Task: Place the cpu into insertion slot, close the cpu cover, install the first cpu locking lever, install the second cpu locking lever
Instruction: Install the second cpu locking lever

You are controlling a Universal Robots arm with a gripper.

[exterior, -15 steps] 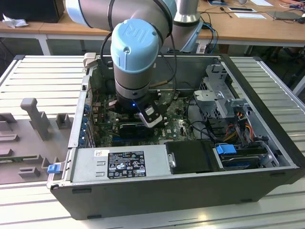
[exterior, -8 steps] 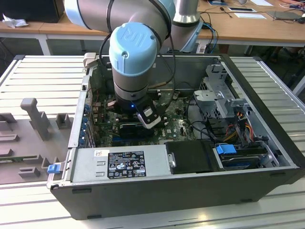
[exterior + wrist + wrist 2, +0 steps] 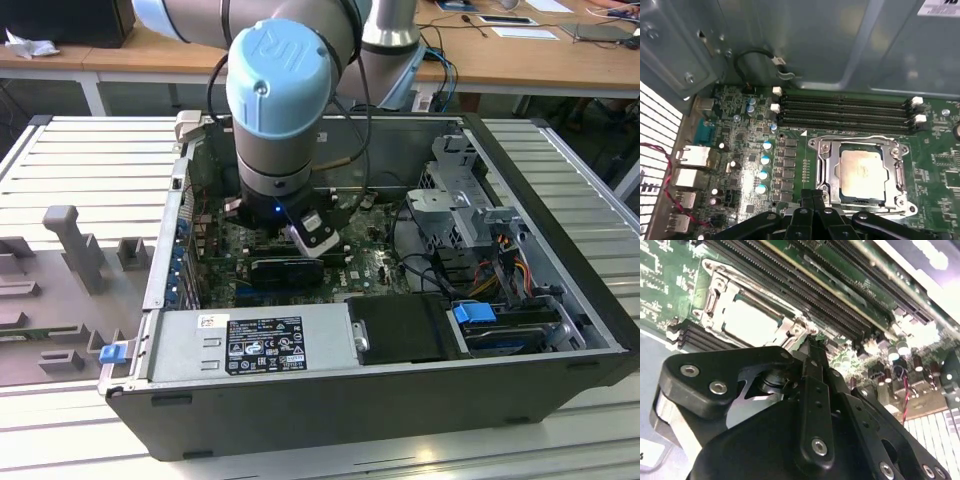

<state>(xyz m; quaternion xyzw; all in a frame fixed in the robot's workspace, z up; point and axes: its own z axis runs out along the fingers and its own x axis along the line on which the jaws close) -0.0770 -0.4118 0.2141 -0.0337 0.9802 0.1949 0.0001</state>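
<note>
In the first wrist view the memory slots (image 3: 845, 111) run just beyond the socket (image 3: 862, 172), where the chip (image 3: 861, 171) sits under the closed metal cover (image 3: 826, 167). The end effector (image 3: 812, 196) hovers just beside the socket's edge, its fingers (image 3: 812, 370) pressed together on nothing

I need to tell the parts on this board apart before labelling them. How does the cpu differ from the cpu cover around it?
The cpu is a solid square with a dull silver, slightly tan top; the cpu cover is a bright silver frame with a large cut-out middle. The cpu is the smaller and shows through that opening; the cpu cover rims it on all sides. Both are metal, square, and lie flat over the insertion slot on the green board, beside the long black memory slots.
</note>
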